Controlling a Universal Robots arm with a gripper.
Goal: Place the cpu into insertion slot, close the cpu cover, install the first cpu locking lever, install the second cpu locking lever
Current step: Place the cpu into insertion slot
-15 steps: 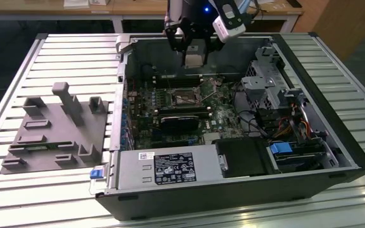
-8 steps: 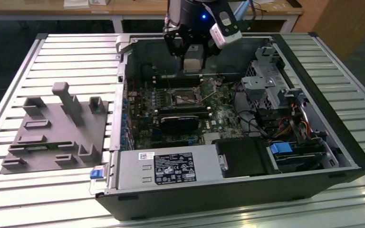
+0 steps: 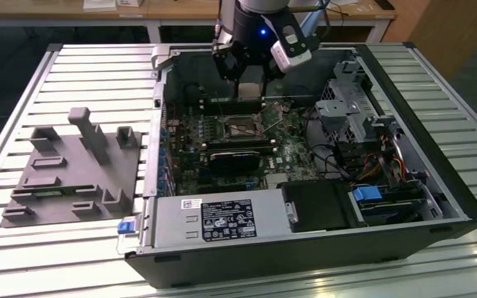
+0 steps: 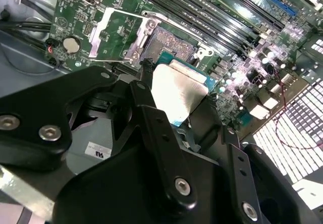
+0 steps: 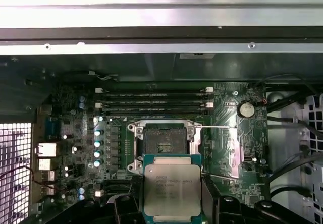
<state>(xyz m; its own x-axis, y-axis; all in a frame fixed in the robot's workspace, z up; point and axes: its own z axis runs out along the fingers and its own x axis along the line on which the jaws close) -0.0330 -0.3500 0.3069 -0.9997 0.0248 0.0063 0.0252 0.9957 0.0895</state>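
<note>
The black two-fingered pincer (image 5: 172, 208) is clamped on the small flat square cpu with a dull grey-metal face (image 5: 172, 186), one finger on each of two opposite edges; in the exterior view it (image 3: 251, 93) hangs inside the open black computer case (image 3: 404, 205); just ahead of the pincer's tips lies the square silver-rimmed insertion slot (image 5: 165, 144) in the green circuit board (image 5: 227, 108), its dark centre bare, the chip held clear of it; the thin silvery cpu cover (image 4: 117, 32) stands swung open beside the slot.
</note>
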